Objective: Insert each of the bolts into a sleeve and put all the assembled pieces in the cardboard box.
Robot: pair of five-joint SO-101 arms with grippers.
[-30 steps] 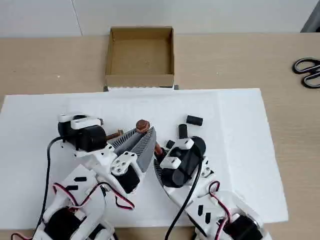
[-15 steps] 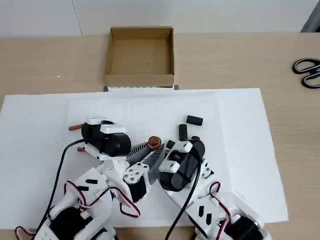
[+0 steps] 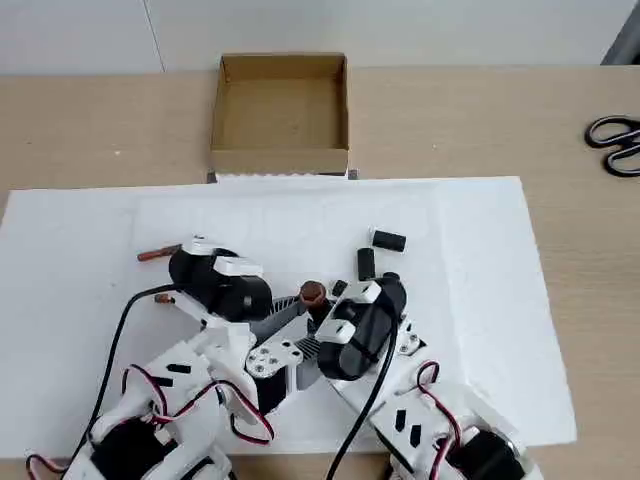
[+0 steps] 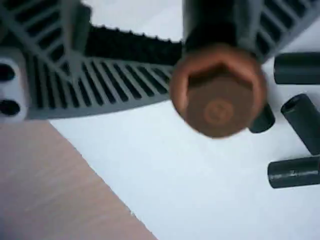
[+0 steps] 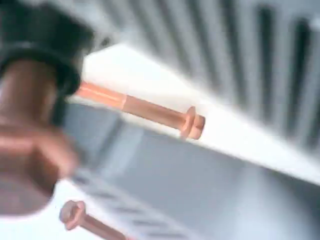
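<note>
My left gripper (image 3: 298, 312) is open around a copper bolt (image 3: 313, 293), whose hexagonal head (image 4: 217, 97) faces the left wrist camera. My right gripper (image 3: 328, 305) meets it at the front middle of the mat, shut on a black sleeve (image 5: 40, 45). The bolt's shaft (image 5: 22, 105) stands at the mouth of that sleeve. Loose sleeves (image 3: 388, 240) (image 3: 366, 263) lie just behind the grippers. Two more bolts (image 3: 158, 253) (image 3: 164, 298) lie on the mat to the left. The cardboard box (image 3: 280, 158) stands empty at the back.
A white mat (image 3: 480, 300) covers the wooden table (image 3: 100, 120) under both arms. Scissors (image 3: 615, 145) lie at the far right edge. The left arm's black cable (image 3: 115, 340) loops over the mat's front left.
My left arm has swung right and toward the front with the bolt, bringing it up against the right gripper. Two bolts at the left came into view from under it.
</note>
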